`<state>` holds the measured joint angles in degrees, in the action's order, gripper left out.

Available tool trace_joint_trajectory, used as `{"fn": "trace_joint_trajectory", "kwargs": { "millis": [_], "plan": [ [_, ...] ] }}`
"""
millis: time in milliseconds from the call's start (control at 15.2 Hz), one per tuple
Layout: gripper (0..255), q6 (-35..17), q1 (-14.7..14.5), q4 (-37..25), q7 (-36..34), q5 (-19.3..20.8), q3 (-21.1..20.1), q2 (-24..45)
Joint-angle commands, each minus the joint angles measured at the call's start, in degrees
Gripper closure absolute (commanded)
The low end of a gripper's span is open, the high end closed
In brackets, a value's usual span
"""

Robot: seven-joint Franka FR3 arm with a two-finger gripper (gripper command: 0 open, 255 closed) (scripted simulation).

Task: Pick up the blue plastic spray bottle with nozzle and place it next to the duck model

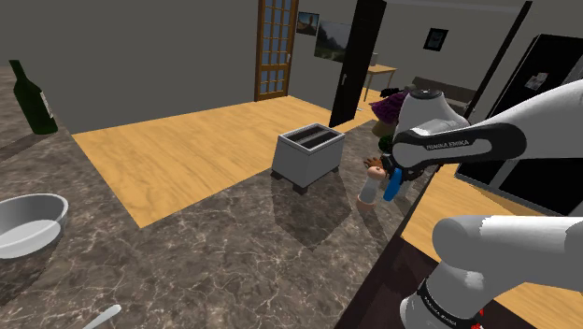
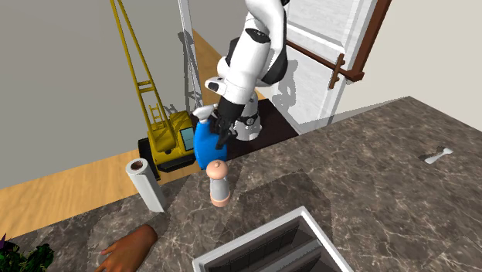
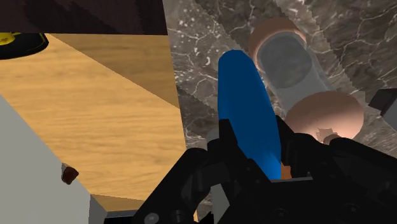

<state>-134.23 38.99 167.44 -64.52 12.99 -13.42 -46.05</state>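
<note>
Fingers first: how do they stand?

Closed on the blue spray bottle (image 3: pixel 249 108). In the wrist view the black fingers (image 3: pixel 224 137) press its flanks, one on each side.

And the gripper itself?

In the second exterior view the gripper (image 2: pixel 223 137) hangs from the white arm (image 2: pixel 251 54) over the far edge of the dark marbled counter (image 2: pixel 371 185). The bottle is at its nine o'clock, with a pale nozzle on top.

Is the bottle resting on the counter?

I cannot tell whether its base touches the surface.

What is nearest to it?

A mill with peach-coloured ends (image 2: pixel 218 184), upright and just beside the bottle, at its six o'clock in that same view. In the shoulder view the mill stands at the bottle's nine o'clock.

What else is around?

A paper roll (image 2: pixel 145 184) stands at the bottle's eight o'clock, and a yellow toy crane (image 2: pixel 166 135) is on the floor at its nine o'clock. An orange-brown shape (image 2: pixel 127 247) lies on the counter at the mill's seven o'clock, well apart from the bottle; I cannot tell whether it is the duck. In the shoulder view a pale toaster (image 1: pixel 308 154) sits at the mill's nine o'clock. Far beyond it in the same direction are a green bottle (image 1: pixel 31 98) and a grey bowl (image 1: pixel 28 224).
</note>
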Motion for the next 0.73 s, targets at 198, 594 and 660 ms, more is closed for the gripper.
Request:
{"fn": "trace_joint_trajectory", "kwargs": {
  "millis": [198, 594, 660],
  "plan": [
    [255, 5.1, -0.8, -2.9, 1.6, -0.8, 0.8, -2.3],
    [255, 10.4, -1.1, -6.6, 3.3, -1.3, 1.6, -4.0],
    [255, 11.2, -1.2, -7.3, 3.5, -1.4, 1.7, -4.2]
  ]
}}
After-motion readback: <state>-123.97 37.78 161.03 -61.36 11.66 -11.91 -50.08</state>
